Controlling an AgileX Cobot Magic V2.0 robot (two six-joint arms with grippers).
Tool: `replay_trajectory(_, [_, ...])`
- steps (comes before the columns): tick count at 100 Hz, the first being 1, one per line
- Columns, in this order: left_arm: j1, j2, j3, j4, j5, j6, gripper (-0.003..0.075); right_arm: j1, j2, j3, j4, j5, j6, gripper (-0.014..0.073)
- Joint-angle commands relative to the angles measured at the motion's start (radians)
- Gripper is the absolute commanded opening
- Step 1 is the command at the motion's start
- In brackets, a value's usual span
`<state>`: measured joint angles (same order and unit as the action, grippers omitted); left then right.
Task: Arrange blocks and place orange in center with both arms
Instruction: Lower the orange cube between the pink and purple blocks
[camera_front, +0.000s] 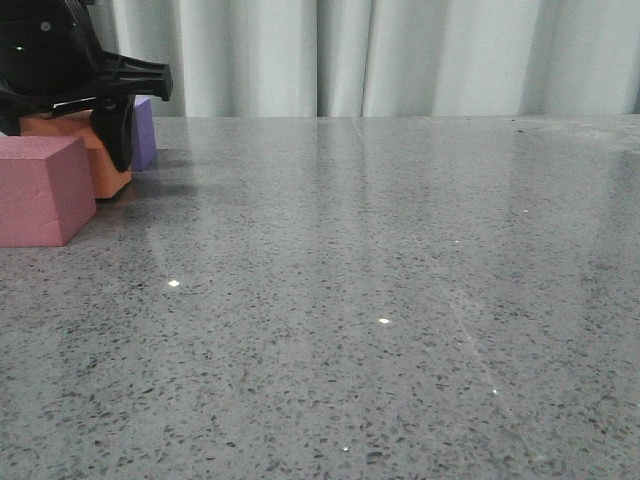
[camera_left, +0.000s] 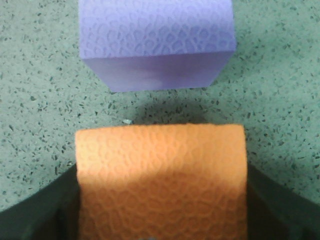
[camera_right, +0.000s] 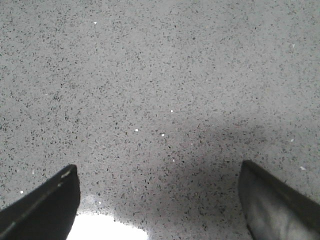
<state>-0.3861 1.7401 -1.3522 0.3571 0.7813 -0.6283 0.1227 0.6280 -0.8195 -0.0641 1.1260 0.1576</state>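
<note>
My left pincer (camera_left: 160, 210) grips the orange block (camera_left: 161, 175) (right pincer (camera_right: 160, 200) spread, empty); next I centre it between purple block (camera_left: 155, 42) and pink block (camera_front: 40, 190)

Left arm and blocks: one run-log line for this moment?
left gripper: shut on orange cube | purple cube: apart | right gripper: open, empty
</note>
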Motion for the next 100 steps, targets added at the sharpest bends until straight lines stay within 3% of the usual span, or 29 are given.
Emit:
replay_trajectory(1, [0.003,-0.043,-0.023,0.018,-0.043,0.002,0.0167,0.001,0.002,-0.021,-0.007,-0.049,-0.006,0.0636])
replay_trajectory(69, [0.003,-0.041,0.018,0.032,-0.061,0.002,0.0183,0.001,0.002,-0.021,-0.007,-0.049,-0.006,0.0636])
replay_trajectory(78, [0.003,-0.041,0.018,0.032,-0.063,0.002,0.0246,0.001,0.002,-0.021,-0.007,-0.049,-0.006,0.0636])
replay_trajectory(100, [0.003,-0.041,0.018,0.032,-0.066,0.002,0.0501,0.001,0.002,-0.021,-0.007,-0.049,-0.006,0.0636])
